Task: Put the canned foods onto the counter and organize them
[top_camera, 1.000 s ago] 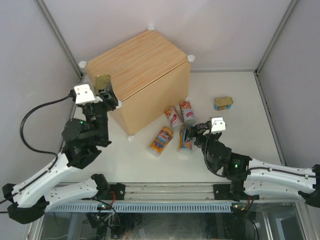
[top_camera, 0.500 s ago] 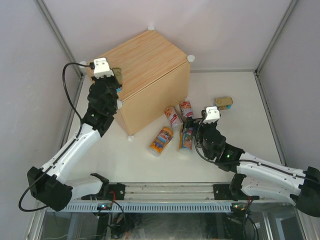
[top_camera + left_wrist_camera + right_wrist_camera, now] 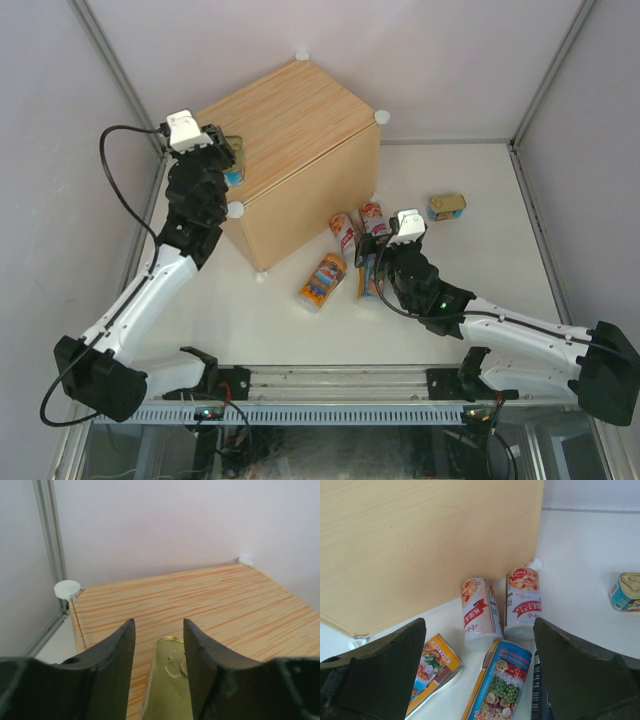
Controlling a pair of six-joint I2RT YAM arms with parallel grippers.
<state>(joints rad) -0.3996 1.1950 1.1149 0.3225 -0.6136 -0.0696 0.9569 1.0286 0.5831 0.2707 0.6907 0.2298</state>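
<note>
The counter [image 3: 290, 125] is a light-wood box at the back left. My left gripper [image 3: 228, 162] is over its left corner, partly open at a gold-topped flat tin [image 3: 172, 680] that lies low on the wood top [image 3: 210, 597]. My right gripper [image 3: 480, 622] is open and empty, hovering over the cans lying on the table: two red-white cans [image 3: 479, 607] [image 3: 522, 600], an orange can [image 3: 435, 667], a blue can [image 3: 502, 685] and a dark can [image 3: 540, 690]. A second flat tin [image 3: 446, 206] sits apart at the right.
White knobs [image 3: 380, 116] mark the counter's corners. The cans lie close against the counter's front wall [image 3: 420, 545]. Grey enclosure walls and metal posts [image 3: 120, 70] stand close behind and beside the counter.
My left gripper has moved back with the tin, staying over the counter's corner. My right gripper has moved left and nearer the counter, over the lying cans.
</note>
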